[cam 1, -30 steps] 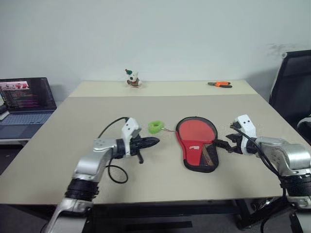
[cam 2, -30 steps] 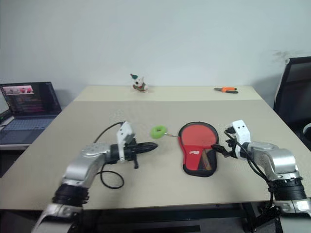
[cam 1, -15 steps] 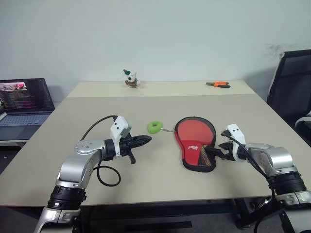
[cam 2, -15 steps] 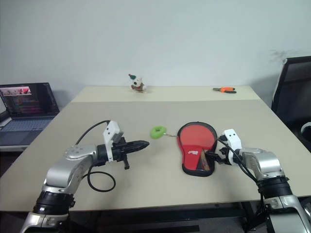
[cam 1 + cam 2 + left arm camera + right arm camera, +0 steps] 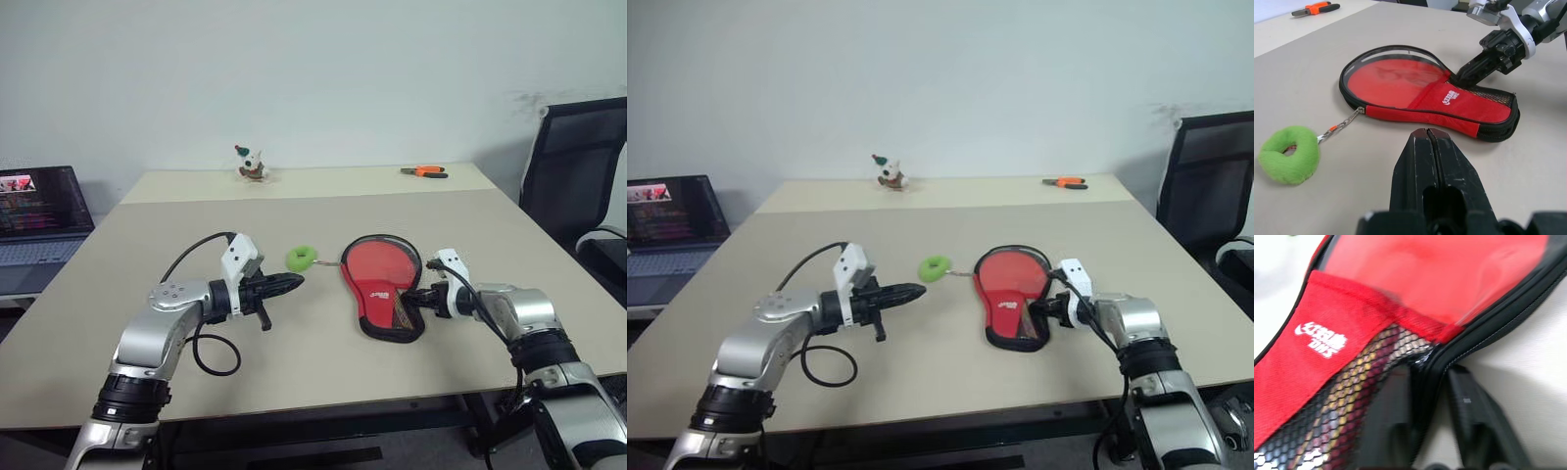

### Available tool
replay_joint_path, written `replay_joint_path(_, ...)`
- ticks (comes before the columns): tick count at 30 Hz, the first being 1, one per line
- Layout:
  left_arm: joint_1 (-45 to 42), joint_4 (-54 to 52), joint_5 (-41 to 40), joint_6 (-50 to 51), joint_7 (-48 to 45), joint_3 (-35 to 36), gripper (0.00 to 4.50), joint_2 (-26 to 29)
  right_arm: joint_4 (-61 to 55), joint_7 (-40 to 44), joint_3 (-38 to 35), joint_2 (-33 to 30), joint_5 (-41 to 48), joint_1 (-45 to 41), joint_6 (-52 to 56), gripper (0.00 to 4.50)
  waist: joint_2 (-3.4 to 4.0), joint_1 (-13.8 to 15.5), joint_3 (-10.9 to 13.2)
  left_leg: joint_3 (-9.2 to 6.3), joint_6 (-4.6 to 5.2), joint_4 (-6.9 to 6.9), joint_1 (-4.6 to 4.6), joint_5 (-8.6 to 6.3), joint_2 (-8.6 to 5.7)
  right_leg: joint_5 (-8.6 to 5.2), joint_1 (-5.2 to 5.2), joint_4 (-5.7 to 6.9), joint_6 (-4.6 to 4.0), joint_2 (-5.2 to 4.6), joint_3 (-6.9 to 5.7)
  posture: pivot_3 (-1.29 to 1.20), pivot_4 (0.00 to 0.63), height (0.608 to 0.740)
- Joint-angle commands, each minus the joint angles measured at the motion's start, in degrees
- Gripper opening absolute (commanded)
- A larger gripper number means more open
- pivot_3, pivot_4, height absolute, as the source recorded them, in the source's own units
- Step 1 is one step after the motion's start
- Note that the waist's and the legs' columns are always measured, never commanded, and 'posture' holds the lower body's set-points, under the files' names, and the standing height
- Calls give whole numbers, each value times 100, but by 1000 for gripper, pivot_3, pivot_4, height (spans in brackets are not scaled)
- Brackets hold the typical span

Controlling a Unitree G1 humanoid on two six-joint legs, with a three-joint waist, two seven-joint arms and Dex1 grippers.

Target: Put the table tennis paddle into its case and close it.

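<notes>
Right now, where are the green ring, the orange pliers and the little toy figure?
green ring point(image 5: 1289, 155), left wrist view, on its padded loop.
orange pliers point(image 5: 424, 171), left eye view, on the handles.
toy figure point(image 5: 888, 173), right eye view, on its body.

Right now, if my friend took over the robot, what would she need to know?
Left gripper: shut, holding nothing, hovering over the table near the green ring.
Right gripper: pinching the right rim of the case, one finger inside against the mesh, one outside.
The case lies open and flat in the middle of the table. The paddle is already inside, its red face showing and its handle tucked under the mesh pocket.
Done: paddle in.
Left: fold the case over and zip it shut.
</notes>
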Motion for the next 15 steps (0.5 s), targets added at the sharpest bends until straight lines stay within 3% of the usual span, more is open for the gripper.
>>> replay_joint_path(1,74,-181,-68,-47,-95,33,0,166,140,134,211,167,-124,-41,73,16,0,-14,0,2,0,0,4,0,0,-6,0,6,10,0,3,0,150,740)
replay_joint_path(8,540,-523,-409,160,-627,100,0,591,-585,490,223,361,140,-16,610,16,0,-100,0,-1,0,-10,2,0,3,-10,-10,17,6,0,3,0,150,740)
replay_joint_path(15,1101,-1189,-938,521,-847,193,0,857,-2515,374,358,541,557,738,1672,16,1,-111,1,-15,-3,-35,-1,-3,8,-29,-18,18,-19,-3,-1,0,150,740)
